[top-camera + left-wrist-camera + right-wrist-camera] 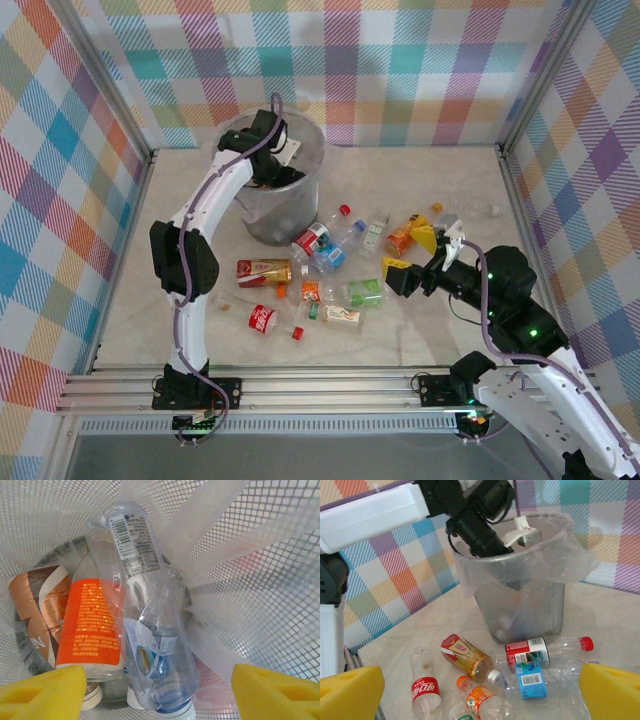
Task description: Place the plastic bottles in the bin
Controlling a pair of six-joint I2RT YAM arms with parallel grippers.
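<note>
The left claw hangs down inside the bin, its yellow pads spread well apart with nothing caught between them. Beneath it, on the bottom of the bin, lie three of the plastic bottles: a clear bottle with a barcode label lying slantwise on top, an orange-labelled bottle beside it, and a brown-labelled bottle against the mesh wall. From above, the left arm arches up from the near edge of the worktop and dips over the rim of the bin, which stands upright near the far-left corner with its clear liner folded over the top.

The right claw is spread wide and empty, held high over the right half of the worktop and pointing toward the bin. Between it and the bin the other bottles lie on their sides. A red-labelled bottle and a blue-labelled bottle lie just at the foot of the bin. A tea-coloured bottle lies to their left. Nearer the front edge lie a red cola bottle, a small orange bottle and a green-labelled bottle. Seen from above, another orange bottle lies just beside the right claw's far finger.
</note>
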